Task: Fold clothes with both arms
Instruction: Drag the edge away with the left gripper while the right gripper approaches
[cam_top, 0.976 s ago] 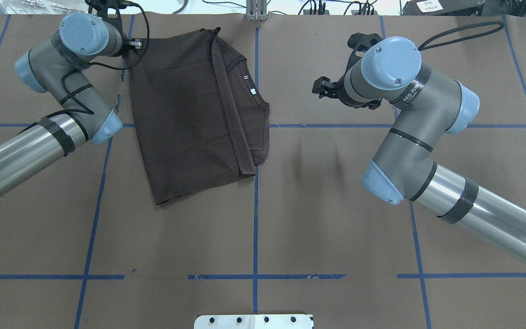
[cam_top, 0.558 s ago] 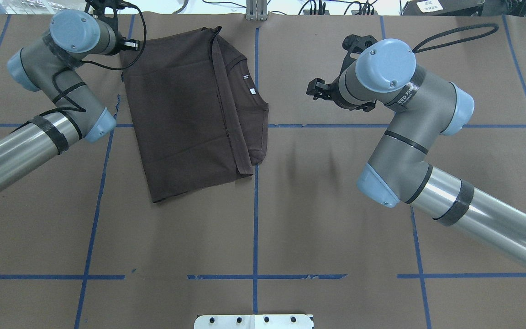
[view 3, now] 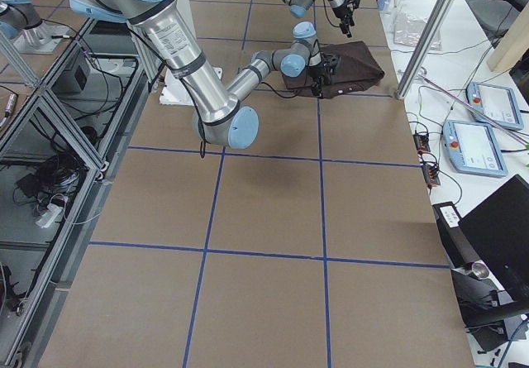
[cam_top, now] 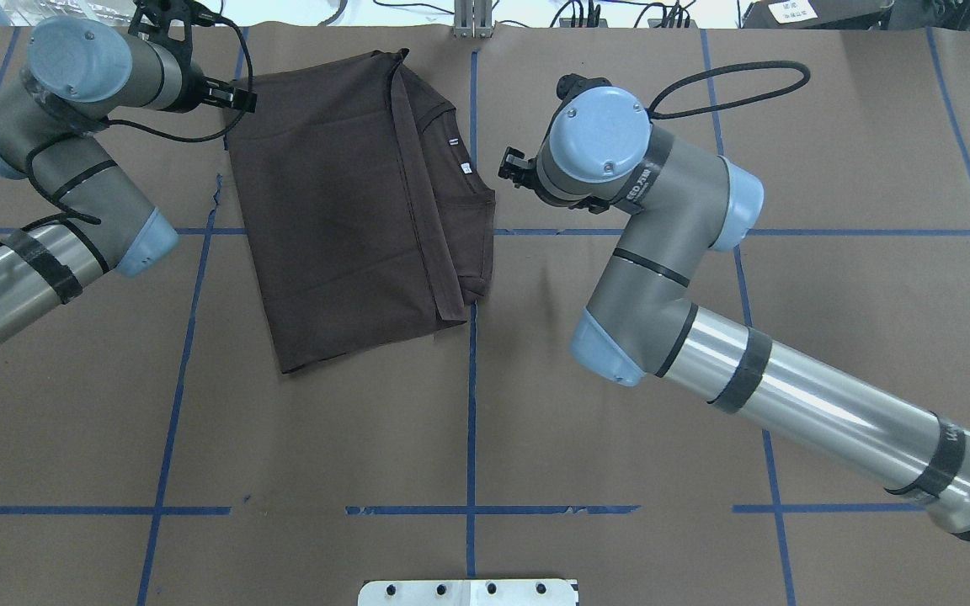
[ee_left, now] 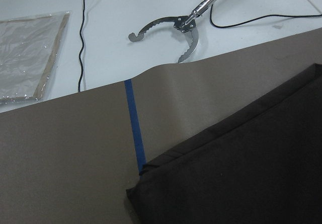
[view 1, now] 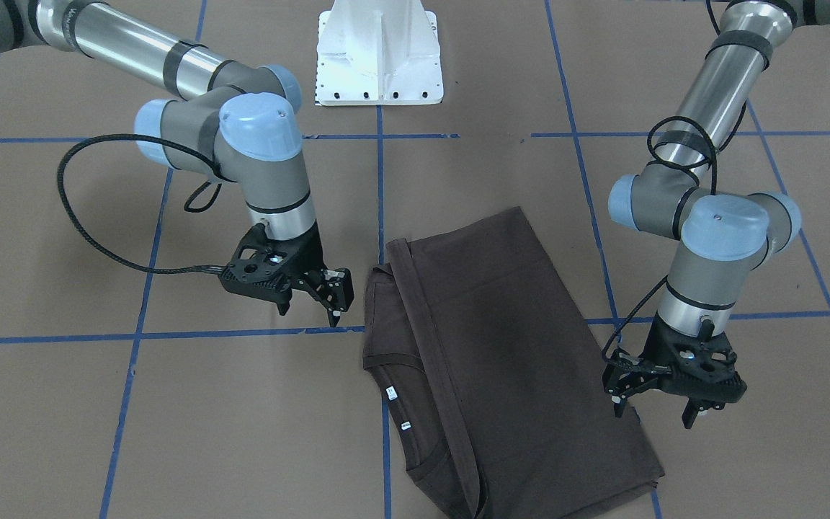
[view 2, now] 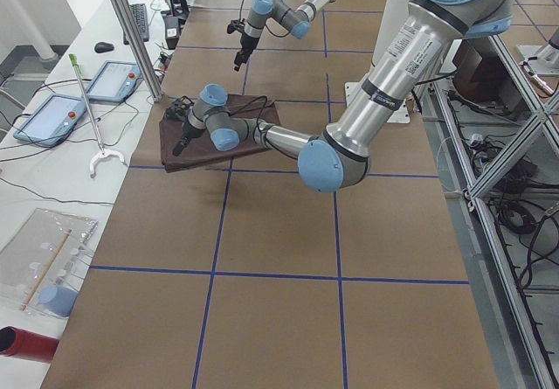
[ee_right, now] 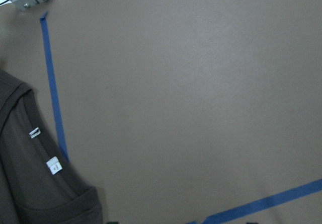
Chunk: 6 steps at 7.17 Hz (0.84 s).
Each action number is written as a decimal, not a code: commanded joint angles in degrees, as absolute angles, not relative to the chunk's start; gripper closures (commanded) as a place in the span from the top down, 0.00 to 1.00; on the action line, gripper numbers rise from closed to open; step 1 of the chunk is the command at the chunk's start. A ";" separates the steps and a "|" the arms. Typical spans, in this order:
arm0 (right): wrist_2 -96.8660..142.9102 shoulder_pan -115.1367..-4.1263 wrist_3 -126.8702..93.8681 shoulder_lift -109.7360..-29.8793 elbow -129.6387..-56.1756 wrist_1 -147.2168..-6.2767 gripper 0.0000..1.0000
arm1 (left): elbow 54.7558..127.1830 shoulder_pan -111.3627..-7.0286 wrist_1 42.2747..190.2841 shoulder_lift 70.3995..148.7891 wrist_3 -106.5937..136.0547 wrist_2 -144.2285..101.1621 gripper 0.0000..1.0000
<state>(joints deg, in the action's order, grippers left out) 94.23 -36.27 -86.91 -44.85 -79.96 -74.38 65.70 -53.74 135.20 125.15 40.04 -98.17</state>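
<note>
The dark brown T-shirt lies flat on the table, folded lengthwise, with its collar and white neck labels on the side toward my right arm. It also shows in the front-facing view. My right gripper is open and empty, hovering just beside the shirt's collar-side edge. My left gripper is open and empty, just off the shirt's opposite edge near its far corner. The left wrist view shows that shirt corner. The right wrist view shows the collar and labels.
The shirt's far end lies near the table's back edge, where a metal post stands. A reach-grabber tool and a plastic bag lie on the white bench beyond. The white pedestal base is at the robot's side. Blue tape lines cross the brown table.
My right arm has swung left, bringing its gripper close to the shirt's collar side. My left arm has drawn left, a little off the shirt's edge. The shirt has shifted slightly left.
</note>
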 commanded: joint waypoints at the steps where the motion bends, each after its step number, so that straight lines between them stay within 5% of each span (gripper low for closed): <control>1: 89.32 -33.23 -89.99 -38.17 -66.43 -65.35 0.81 | 66.27 -53.44 135.26 124.80 40.17 -98.26 1.00; 6: 88.69 -30.94 -89.82 -37.97 -64.42 -65.83 0.74 | 66.36 -52.82 135.35 124.46 42.63 -98.17 1.00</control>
